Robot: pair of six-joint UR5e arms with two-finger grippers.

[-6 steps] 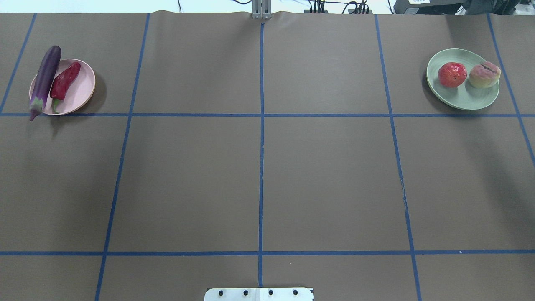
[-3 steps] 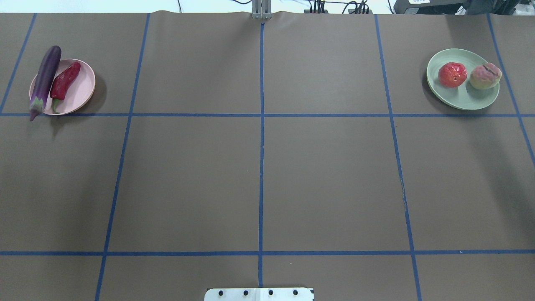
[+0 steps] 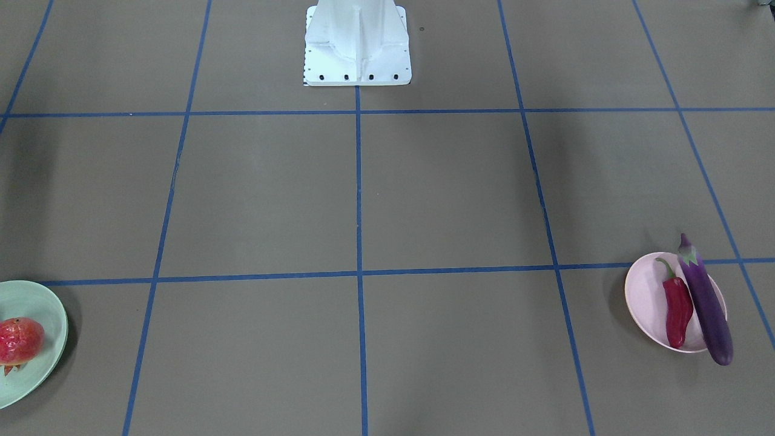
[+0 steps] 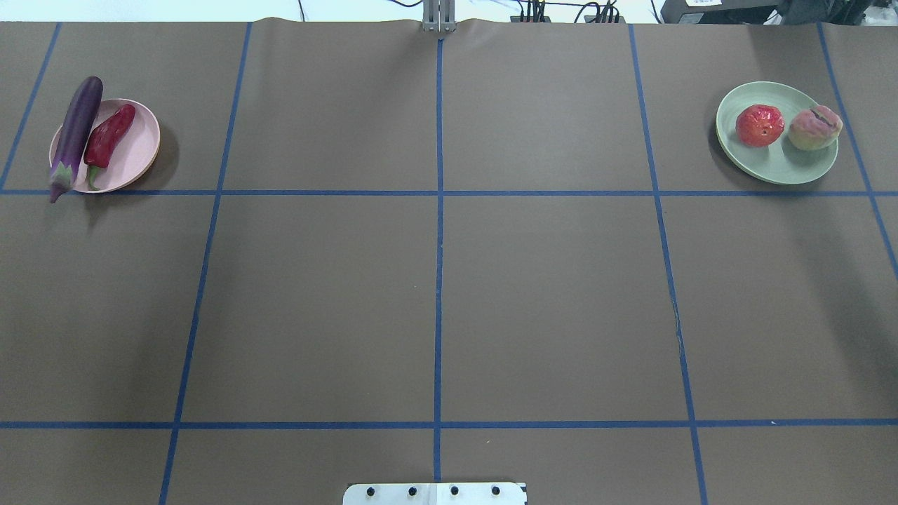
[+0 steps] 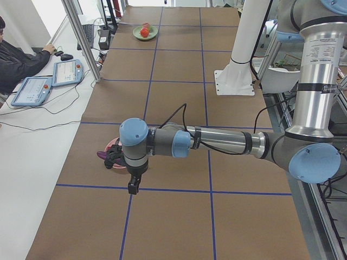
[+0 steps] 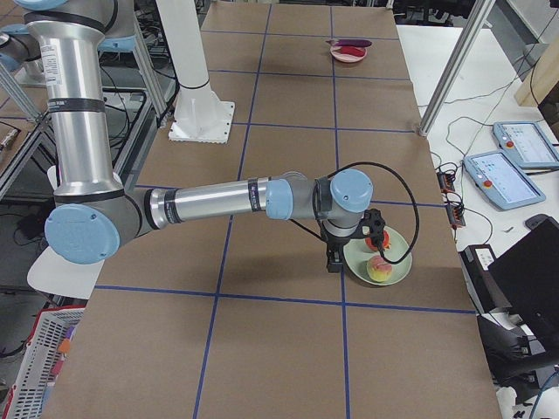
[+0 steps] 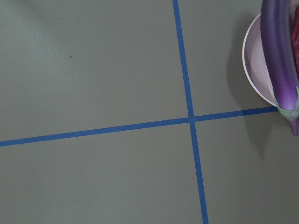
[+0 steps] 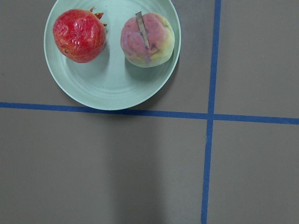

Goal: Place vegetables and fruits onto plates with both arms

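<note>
The purple eggplant (image 4: 76, 133) lies across the left rim of the pink plate (image 4: 137, 151), with the red chili pepper (image 4: 109, 135) beside it on the plate. The pomegranate (image 4: 759, 125) and the peach (image 4: 814, 128) sit on the mint green plate (image 4: 772, 165). The left gripper (image 5: 133, 187) hangs just beside the pink plate, and I cannot tell whether it is open or shut. The right gripper (image 6: 332, 262) hangs beside the green plate (image 6: 393, 262), and I cannot tell its state either. Neither gripper shows in the overhead or front views.
The brown table cover is crossed by blue tape lines (image 4: 438, 210). The white robot base (image 3: 357, 45) stands at the table's near middle edge. An operator (image 5: 16, 59) and teach pendants (image 5: 66, 73) are off the table's far side.
The peach rocked slightly on the green plate and has settled. Nothing else has moved except the two grippers.
</note>
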